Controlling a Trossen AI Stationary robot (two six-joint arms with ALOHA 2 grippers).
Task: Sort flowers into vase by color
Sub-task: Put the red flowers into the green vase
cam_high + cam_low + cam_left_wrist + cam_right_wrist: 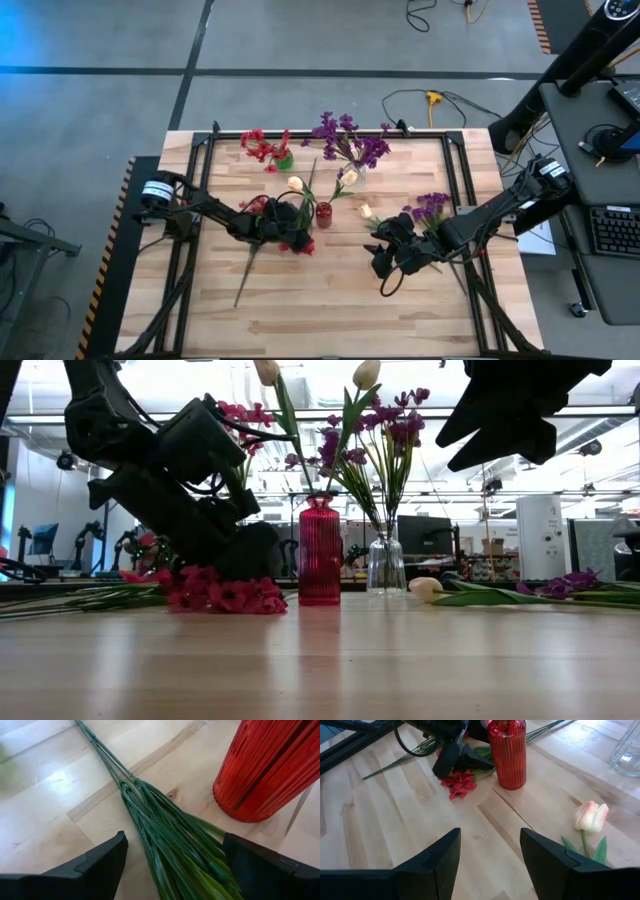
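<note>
We see a light wooden plank table (330,300) filling the centre of the high view. The left arm reaches in from the left edge; its left gripper (292,222) sits just left of centre, low over a red flower sprig with a long green stem (248,262) lying flat on the table. In the left wrist view the fingers (100,865) stand wide open, one on each side of the green leaves, gripping nothing. The right arm comes from the right edge; the right gripper (388,262) hangs right of centre, partly open and empty. Purple flower bunch (352,138) stands in a clear glass vase (386,563) at upper centre. Another purple sprig (432,208) lies at right. Ribbed red glass vase (320,550) at centre holds cream-yellow tulips (296,184). One cream tulip (590,816) lies loose beside it.
</note>
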